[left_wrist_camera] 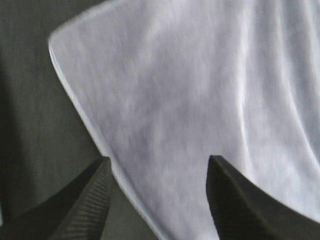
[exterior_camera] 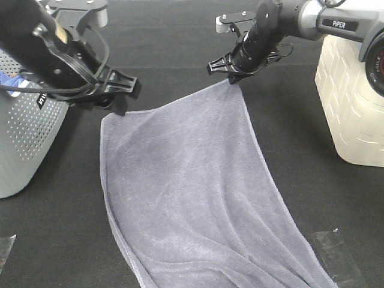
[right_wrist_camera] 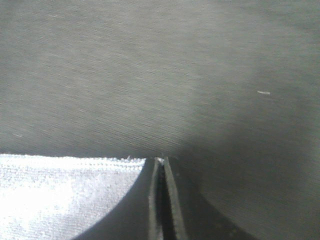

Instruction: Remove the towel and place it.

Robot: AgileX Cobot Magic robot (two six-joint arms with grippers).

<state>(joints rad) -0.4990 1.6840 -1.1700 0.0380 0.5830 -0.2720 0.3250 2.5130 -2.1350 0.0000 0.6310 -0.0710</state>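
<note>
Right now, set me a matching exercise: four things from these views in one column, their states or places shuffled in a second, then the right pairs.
Things
1. left pincer
2. right pincer
3. towel
4. white basket

States or places
A. grey-lavender, spread out
B. shut on a corner of the cloth
C. open, over the cloth's edge
D. standing at the far right of the exterior view

Pairs: 1-C, 2-B, 3-A, 4-D

Even overhead light; wrist views soft, motion-blurred.

1 towel [exterior_camera: 192, 198], 2 grippers [exterior_camera: 119, 99] [exterior_camera: 233, 77], 1 grey perf. bin [exterior_camera: 24, 144], 1 wht basket [exterior_camera: 354, 114].
</note>
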